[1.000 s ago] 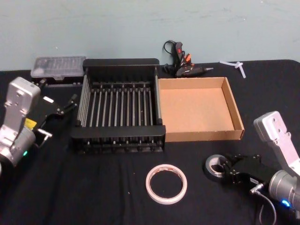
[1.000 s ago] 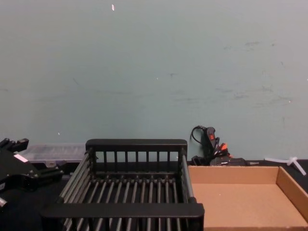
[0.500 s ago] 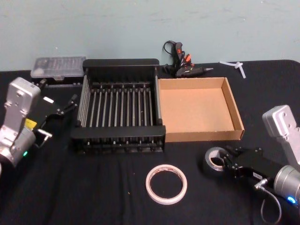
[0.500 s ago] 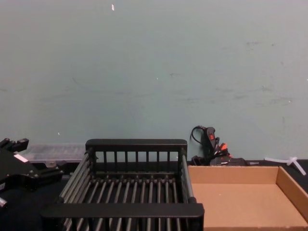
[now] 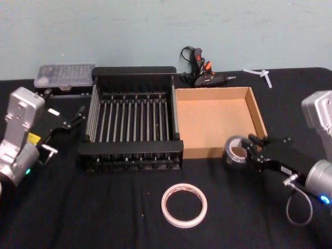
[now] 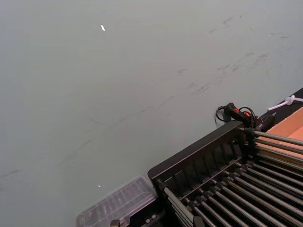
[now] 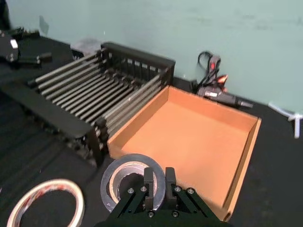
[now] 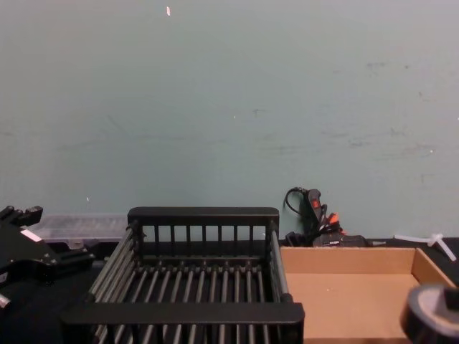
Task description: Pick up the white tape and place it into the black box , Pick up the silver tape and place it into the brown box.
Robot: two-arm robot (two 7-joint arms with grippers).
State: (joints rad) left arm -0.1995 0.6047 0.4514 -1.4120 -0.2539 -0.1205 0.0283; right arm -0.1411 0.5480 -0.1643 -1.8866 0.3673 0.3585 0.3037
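Right gripper (image 7: pixel 155 185) clamped on the silver tape (image 7: pixel 128 181), roll lifted just at the near wall of the brown box (image 5: pixel 218 122). Advice: clear that wall fully, release over the tray middle. White tape (image 5: pixel 183 204) on the black cloth (image 5: pixel 104 207), nearer than the box. Left gripper (image 5: pixel 72 118) parked left of the black box (image 5: pixel 132 116); its state can't be judged. Pale green wall behind.

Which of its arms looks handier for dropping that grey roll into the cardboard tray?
The right. Its gripper already holds the silver tape at the brown box's near wall. The left gripper sits left of the black box.
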